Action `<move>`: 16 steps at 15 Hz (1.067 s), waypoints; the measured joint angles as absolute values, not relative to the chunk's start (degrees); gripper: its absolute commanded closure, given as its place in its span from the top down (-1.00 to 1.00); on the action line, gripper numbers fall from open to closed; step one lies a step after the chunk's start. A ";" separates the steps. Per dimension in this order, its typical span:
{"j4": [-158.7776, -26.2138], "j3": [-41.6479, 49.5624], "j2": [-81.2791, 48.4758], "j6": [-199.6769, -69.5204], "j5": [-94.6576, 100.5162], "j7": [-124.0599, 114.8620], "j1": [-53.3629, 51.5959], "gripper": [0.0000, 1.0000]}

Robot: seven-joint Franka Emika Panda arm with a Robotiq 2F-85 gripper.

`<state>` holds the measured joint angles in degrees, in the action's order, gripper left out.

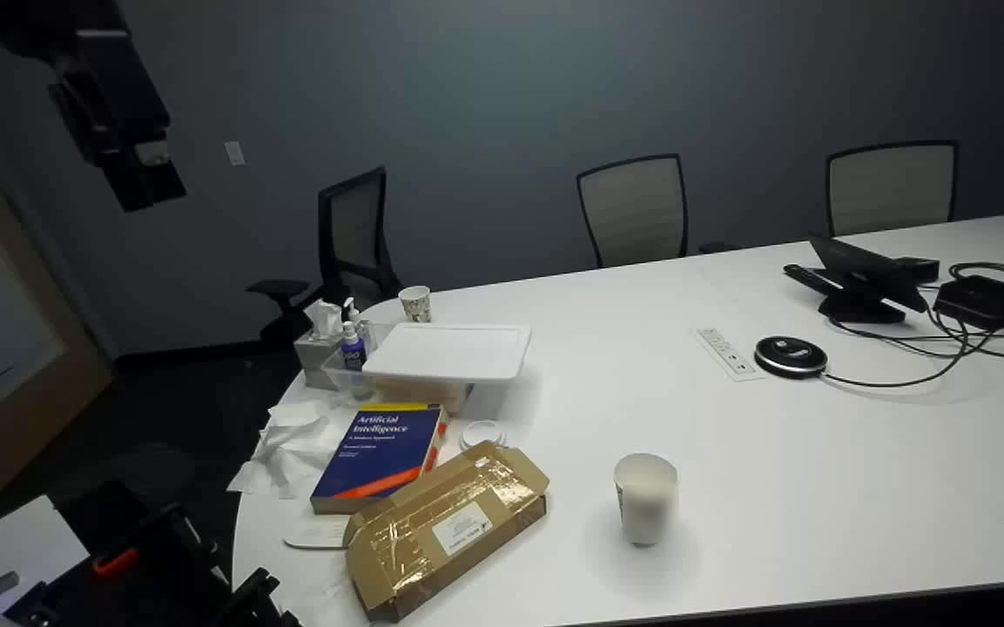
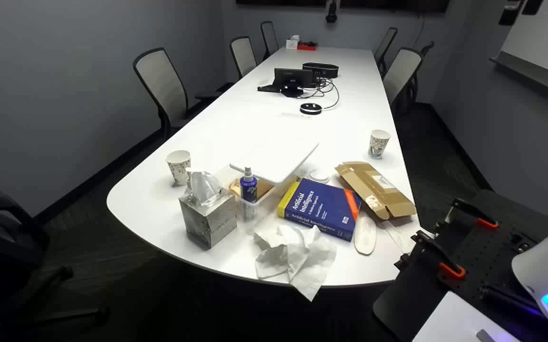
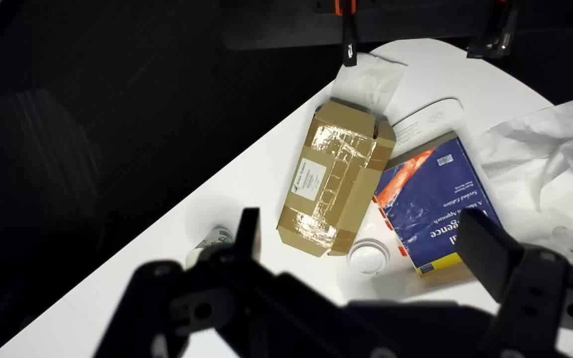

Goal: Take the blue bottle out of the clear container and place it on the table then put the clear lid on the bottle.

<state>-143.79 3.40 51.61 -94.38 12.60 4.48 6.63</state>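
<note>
The blue bottle (image 1: 353, 350) stands upright in the uncovered end of the clear container (image 1: 340, 376); the bottle (image 2: 248, 187) and container (image 2: 266, 203) show in both exterior views. The bottle has a pale spray-type top. A flat whitish lid (image 1: 449, 353) lies tilted across the rest of the container; I cannot tell whether it is clear. The white table (image 1: 815, 470) bears them. My gripper (image 3: 362, 219) is open and empty in the wrist view, fingers wide apart. In an exterior view the gripper (image 1: 151, 185) hangs high above the table. Bottle and most of the container are out of the wrist view.
A tissue box (image 2: 208, 218) stands beside the container. Nearby lie a blue book (image 2: 321, 206), a cardboard box (image 2: 376, 190), a round white lid (image 3: 368, 257) and crumpled tissue (image 2: 297, 259). Paper cups (image 2: 178, 167) (image 2: 378, 144) stand at both sides. A pump bottle (image 1: 351, 309) stands behind the blue bottle.
</note>
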 measured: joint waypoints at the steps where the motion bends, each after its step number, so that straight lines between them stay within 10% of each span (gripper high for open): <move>1: -143.79 3.40 51.61 -94.38 12.60 4.48 6.63 1.00; 16: -141.76 -7.49 25.74 -126.25 8.06 -7.53 -2.34 1.00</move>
